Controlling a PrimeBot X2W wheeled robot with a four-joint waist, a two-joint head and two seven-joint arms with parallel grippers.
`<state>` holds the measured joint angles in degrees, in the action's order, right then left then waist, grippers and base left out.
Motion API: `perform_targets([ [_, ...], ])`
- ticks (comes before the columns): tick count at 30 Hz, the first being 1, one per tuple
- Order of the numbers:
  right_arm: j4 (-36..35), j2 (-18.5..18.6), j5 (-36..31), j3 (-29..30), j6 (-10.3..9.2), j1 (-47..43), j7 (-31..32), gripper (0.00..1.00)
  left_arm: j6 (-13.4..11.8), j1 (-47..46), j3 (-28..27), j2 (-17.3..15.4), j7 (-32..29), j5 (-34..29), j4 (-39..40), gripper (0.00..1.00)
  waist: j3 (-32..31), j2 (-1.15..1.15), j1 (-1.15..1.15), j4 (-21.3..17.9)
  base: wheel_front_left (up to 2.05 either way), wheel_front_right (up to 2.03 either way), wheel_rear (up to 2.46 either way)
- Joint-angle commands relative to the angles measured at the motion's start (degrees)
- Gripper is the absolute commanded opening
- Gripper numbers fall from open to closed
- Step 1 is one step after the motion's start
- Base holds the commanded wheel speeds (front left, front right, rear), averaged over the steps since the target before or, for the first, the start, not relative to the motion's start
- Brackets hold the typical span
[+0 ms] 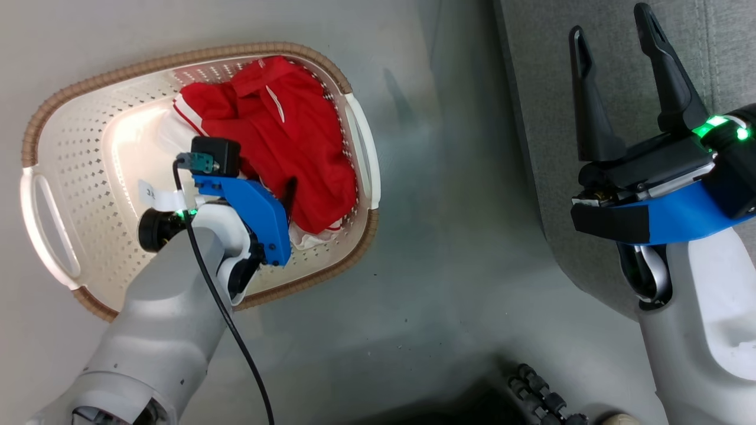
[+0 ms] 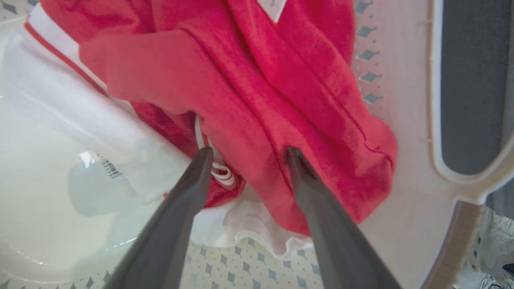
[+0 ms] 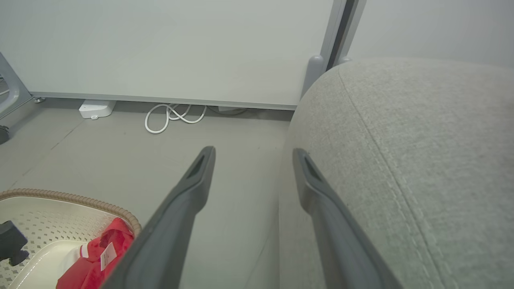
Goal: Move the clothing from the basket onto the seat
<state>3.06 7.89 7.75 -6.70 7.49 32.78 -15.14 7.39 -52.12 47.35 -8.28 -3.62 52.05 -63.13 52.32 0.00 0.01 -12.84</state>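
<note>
The cream basket (image 1: 53, 177) with a brown woven rim stands on the floor at the left. The red clothing (image 1: 283, 130) with white trim lies bunched in its right half. My left arm reaches down into the basket. In the left wrist view my left gripper (image 2: 249, 152) is open, its two fingers straddling a fold of the red clothing (image 2: 249, 80) with the tips close to the fabric. My right gripper (image 1: 614, 29) is open and holds nothing above the edge of the grey seat (image 1: 726, 47). The right wrist view has the right gripper (image 3: 253, 151) beside the seat (image 3: 401, 160), the basket (image 3: 60, 196) at lower left.
Bare grey floor (image 1: 460, 236) separates the basket from the seat. A white cable coil (image 3: 172, 116) and a white box (image 3: 96, 108) lie at the foot of the pale wall. A black ribbed part (image 1: 531, 395) sits at the bottom edge. A barcode sticker (image 2: 110, 168) shows at the edge of the white cloth.
</note>
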Motion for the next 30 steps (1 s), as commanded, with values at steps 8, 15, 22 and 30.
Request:
perform_targets([
  [8, -1.0, 0.21, -0.57, 0.38, 0.01, 1.01, 0.0, 1.0, 0.13, -3.99, 3.67, -0.7, -0.06, 4.23, 0.93, 1.0, 3.38, 0.0, -0.01, -0.8, 0.0, 0.0, 0.0],
  [15, -0.87, -0.24, -0.6, 0.38, 0.01, 1.21, 0.02, 1.0, 0.13, -5.65, 8.05, -0.98, 0.91, 5.21, 0.7, 0.0, 4.22, 0.0, -0.01, -1.01, 0.0, 0.0, 0.0],
  [22, -0.42, -0.6, -0.52, 0.23, 0.01, 1.34, 0.02, 1.0, 0.13, -6.13, 10.89, -1.23, 2.01, 6.99, 0.99, 0.0, 3.85, 0.0, -0.01, -0.92, 0.0, 0.0, 0.0],
  [30, 0.14, -0.55, -0.23, 0.59, 0.01, 1.37, 0.02, 1.0, 0.13, -6.3, 14.14, -1.32, 4.52, 9.75, 2.11, 0.0, 2.14, 0.0, -0.01, -0.12, 0.0, 0.0, 0.0],
])
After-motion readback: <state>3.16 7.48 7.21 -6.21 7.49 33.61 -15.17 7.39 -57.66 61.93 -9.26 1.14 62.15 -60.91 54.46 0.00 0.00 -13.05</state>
